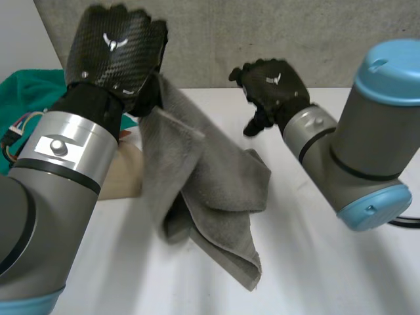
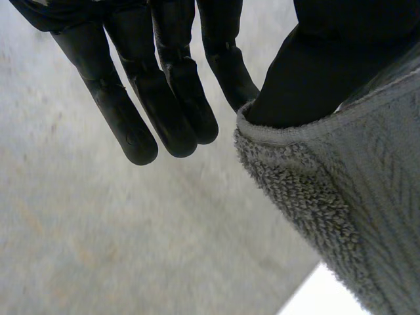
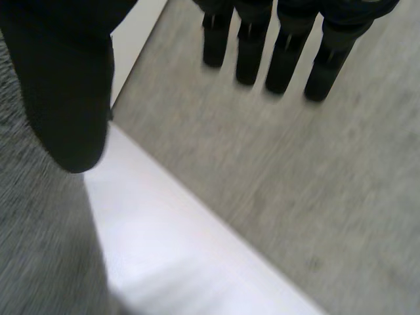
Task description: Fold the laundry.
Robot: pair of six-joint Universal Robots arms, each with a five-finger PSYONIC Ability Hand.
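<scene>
The left hand [image 1: 115, 49] is raised at the upper left of the head view, back toward the camera. A grey towel [image 1: 210, 177] hangs from under it. In the left wrist view its fingers [image 2: 164, 98] are nearly straight and the index finger meets the thumb at the towel's edge. The towel's hemmed edge [image 2: 341, 216] lies across the thumb, and the hand holds the towel between the thumb and index finger.

From the hand the towel drops in loose folds through the middle of the frame. Its lower part hangs in the air above the white bench [image 1: 328, 262], with one corner trailing toward the lower centre.

The right hand [image 1: 275, 85] is at the upper centre of the head view, above the bench, just beside the towel's upper fold and apart from it. In the right wrist view its fingers [image 3: 285, 65] are extended side by side and the thumb stands apart from them; it is open and holds nothing.

A green cloth [image 1: 33, 88] lies at the far left behind the left arm, and a beige cloth [image 1: 125, 170] lies on the bench at the left, partly hidden by that arm.
</scene>
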